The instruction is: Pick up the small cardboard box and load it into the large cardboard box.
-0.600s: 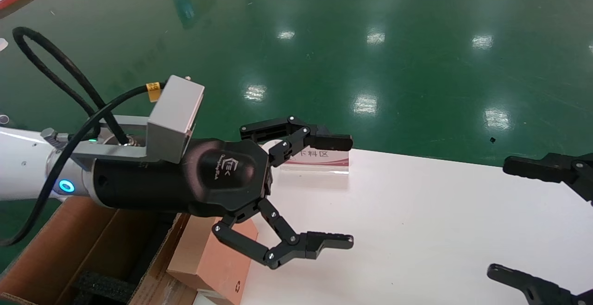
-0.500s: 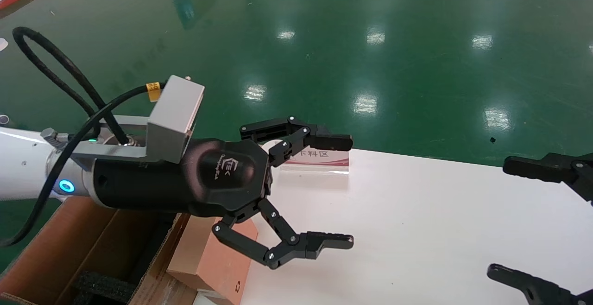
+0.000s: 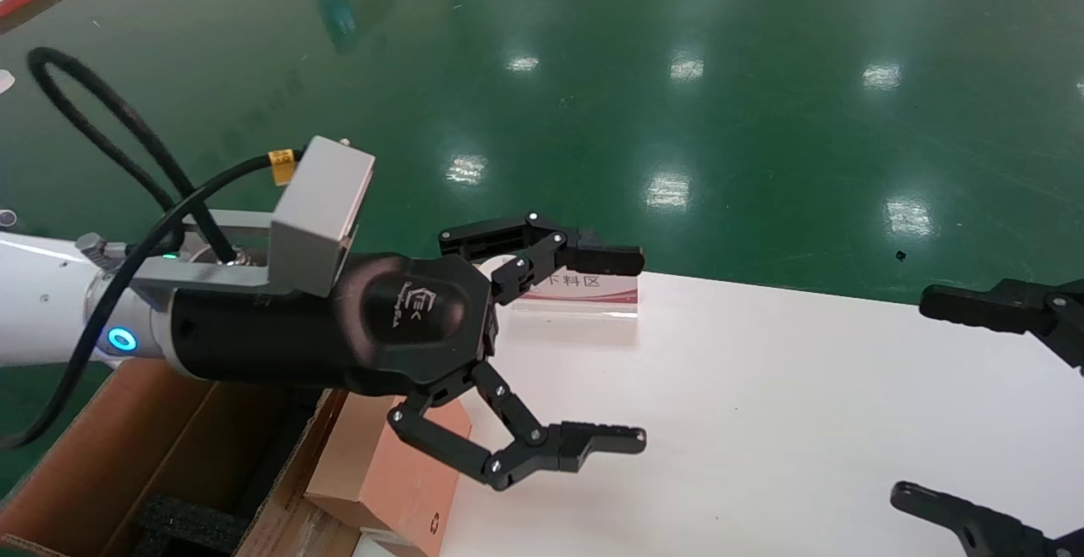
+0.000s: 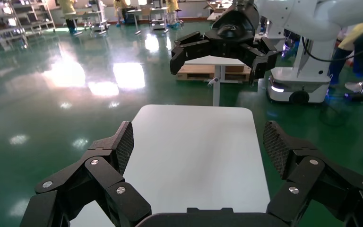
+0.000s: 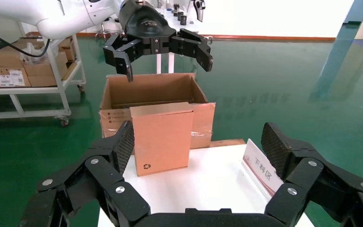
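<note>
The small cardboard box (image 3: pixel 381 472) stands upright at the white table's left end, its recycling symbol low on one face; it also shows in the right wrist view (image 5: pixel 161 137). The large cardboard box (image 3: pixel 110 447) stands open just beyond that table end, with black foam inside, and its taped wall shows in the right wrist view (image 5: pixel 203 118). My left gripper (image 3: pixel 637 349) is open and empty, held in the air above the small box; it also appears in the right wrist view (image 5: pixel 168 70). My right gripper (image 3: pixel 913 396) is open and empty over the table's right end.
A white table (image 4: pixel 194 142) stretches between the two grippers. A small sign with red trim (image 3: pixel 584 290) stands at the table's far edge, near the left gripper's upper finger. Green floor surrounds the table. A trolley with boxes (image 5: pixel 28 71) stands farther off.
</note>
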